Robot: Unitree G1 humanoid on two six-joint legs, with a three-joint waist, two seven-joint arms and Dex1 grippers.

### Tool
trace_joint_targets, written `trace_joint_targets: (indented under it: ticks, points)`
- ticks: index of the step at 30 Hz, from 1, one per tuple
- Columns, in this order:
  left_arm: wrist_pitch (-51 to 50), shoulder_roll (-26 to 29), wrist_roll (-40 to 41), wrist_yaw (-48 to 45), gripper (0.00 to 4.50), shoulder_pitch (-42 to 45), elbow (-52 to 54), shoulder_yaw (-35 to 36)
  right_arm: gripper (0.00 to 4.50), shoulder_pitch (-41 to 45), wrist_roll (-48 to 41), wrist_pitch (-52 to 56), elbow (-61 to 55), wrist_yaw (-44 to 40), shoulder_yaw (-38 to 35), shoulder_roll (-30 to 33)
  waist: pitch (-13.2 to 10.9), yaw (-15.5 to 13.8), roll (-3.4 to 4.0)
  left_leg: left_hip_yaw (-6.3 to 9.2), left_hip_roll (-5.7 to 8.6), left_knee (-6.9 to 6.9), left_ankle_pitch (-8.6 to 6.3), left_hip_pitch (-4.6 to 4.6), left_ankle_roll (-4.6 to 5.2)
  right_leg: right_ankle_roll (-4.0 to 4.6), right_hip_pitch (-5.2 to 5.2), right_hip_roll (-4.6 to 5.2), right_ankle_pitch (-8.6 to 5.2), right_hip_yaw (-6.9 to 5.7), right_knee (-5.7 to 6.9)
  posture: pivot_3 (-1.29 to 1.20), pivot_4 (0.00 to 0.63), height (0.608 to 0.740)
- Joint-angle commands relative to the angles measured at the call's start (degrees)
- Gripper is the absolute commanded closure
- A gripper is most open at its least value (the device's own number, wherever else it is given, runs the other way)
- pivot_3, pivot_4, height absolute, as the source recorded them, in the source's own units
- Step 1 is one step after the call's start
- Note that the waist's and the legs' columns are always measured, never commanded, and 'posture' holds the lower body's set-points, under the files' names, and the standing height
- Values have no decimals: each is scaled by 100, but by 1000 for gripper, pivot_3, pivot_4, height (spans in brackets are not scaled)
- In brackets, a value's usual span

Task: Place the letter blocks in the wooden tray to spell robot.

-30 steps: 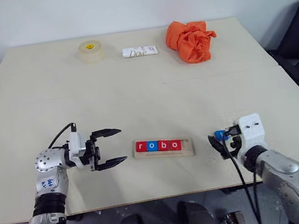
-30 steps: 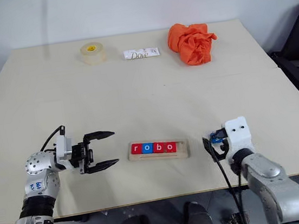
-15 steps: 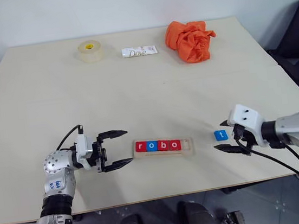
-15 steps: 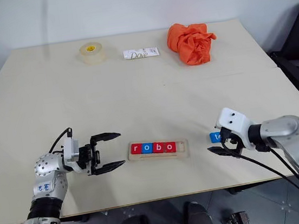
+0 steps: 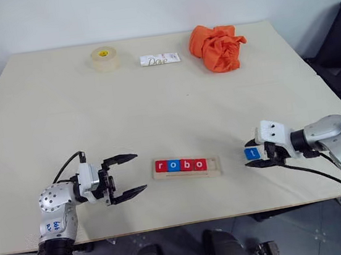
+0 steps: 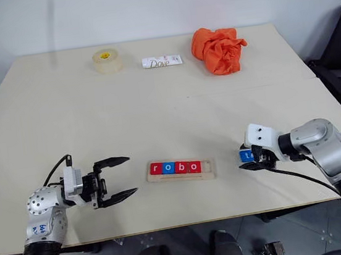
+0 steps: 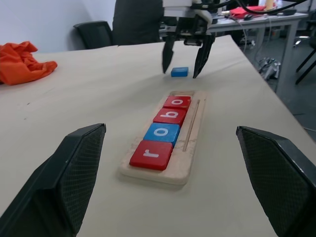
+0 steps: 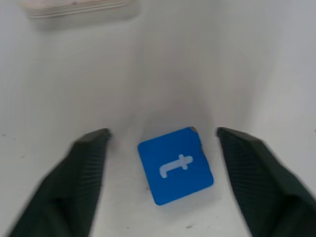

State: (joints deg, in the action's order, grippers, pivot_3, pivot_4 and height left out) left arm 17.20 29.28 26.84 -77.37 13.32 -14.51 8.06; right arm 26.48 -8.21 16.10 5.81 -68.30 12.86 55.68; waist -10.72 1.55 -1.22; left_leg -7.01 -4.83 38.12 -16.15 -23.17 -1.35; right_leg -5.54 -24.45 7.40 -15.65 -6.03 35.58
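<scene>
I see the tray [image 5: 186, 167] at lower centre of the head view, four blocks [image 5: 180, 165] in it, its right end unfilled. The t block [image 5: 252, 153] lies on the table [image 5: 156, 110] right of the tray, apart from it. Along the top sit the tape [image 5: 104, 58], packet [image 5: 159, 59] and cloth [image 5: 216, 46], left to right.

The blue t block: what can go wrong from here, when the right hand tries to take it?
1. The blue t block lies flat and turned askew between the open fingers of the right hand; closing may push or spin it, not grip it.
2. The wooden tray has one free place, beside the last o; a tilted block may knock it.
</scene>
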Motion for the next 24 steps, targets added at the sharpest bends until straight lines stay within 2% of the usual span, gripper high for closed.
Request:
trace_joint_targets:
  ticks: [1,3,4,11,17,20,24]
  points:
    - [-15,71,117,83,0,-67,226,102,2231,-47,318,-10,217,15,45,16,0,-1,0,0,0,1,0,0,0,0,0,1,0,0,1,0,150,740]
    - [-15,81,123,97,0,-84,240,105,2924,-47,341,-22,234,0,41,12,1,-3,-2,0,0,4,0,0,0,1,1,1,1,0,2,0,150,740]
    - [-18,83,125,103,0,-81,241,104,3093,-37,343,-10,238,-8,28,13,2,-4,-3,0,0,5,0,0,0,1,2,1,2,0,2,0,150,740]
    - [-11,48,87,138,0,94,111,51,3091,160,160,525,-152,78,-196,9,2,-9,-3,0,0,6,0,0,0,2,1,3,4,0,2,0,150,740]
    - [24,2,62,106,0,220,-39,11,3091,509,-294,1944,-1201,375,-376,-297,0,9,0,-1,-1,0,1,-6,-2,5,-12,0,2,0,6,0,150,740]
    - [52,-36,52,98,0,262,-86,-11,3091,717,-622,3170,-1897,786,-349,-712,0,12,1,-2,-2,-4,1,-6,-3,7,-13,0,1,0,6,0,150,740]
    - [85,-36,54,86,0,264,-118,6,3091,654,-685,3704,-2495,973,-114,-819,0,-31,1,1,-2,-4,0,-12,-2,10,-16,2,-1,-2,4,0,150,740]
